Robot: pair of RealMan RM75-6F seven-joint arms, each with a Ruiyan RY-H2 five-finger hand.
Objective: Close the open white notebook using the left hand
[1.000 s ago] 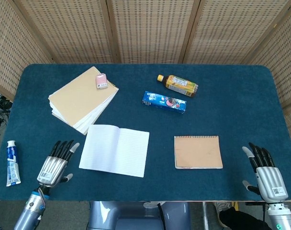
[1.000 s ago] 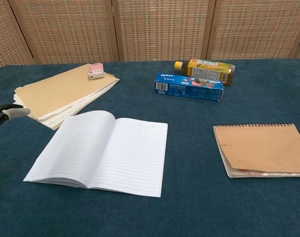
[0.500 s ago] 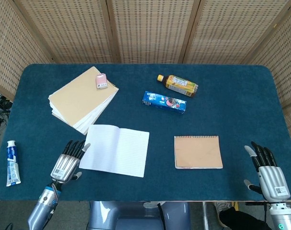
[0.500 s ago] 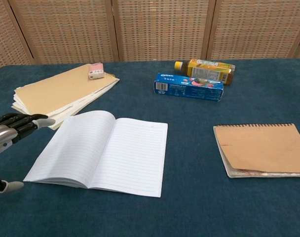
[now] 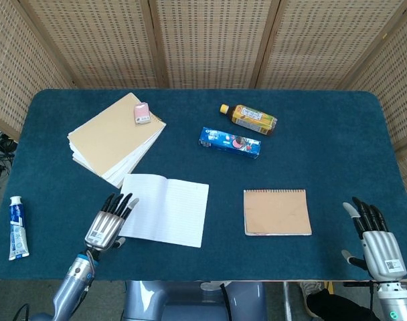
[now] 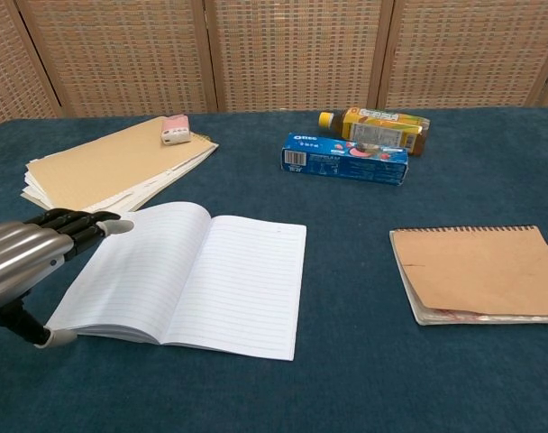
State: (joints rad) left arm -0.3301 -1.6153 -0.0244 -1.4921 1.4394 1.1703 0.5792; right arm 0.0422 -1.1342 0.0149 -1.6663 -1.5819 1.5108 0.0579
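The white notebook (image 5: 169, 208) (image 6: 197, 275) lies open and flat on the blue table, lined pages up, left of centre near the front edge. My left hand (image 5: 108, 225) (image 6: 35, 255) hovers over the notebook's left page edge, fingers stretched out and apart, holding nothing. Its thumb tip sits by the page's near left corner in the chest view. My right hand (image 5: 374, 237) hovers open over the front right corner of the table, far from the notebook, and shows only in the head view.
A stack of tan paper (image 5: 115, 139) with a pink eraser (image 5: 142, 113) lies behind the notebook. A blue biscuit box (image 5: 229, 142) and a bottle (image 5: 249, 119) sit further back. A brown spiral notebook (image 5: 276, 212) lies to the right, and a toothpaste tube (image 5: 17, 227) at the far left.
My left hand has slid rightward from beside the notebook until its fingers reach over the left page edge. The right hand has barely moved.
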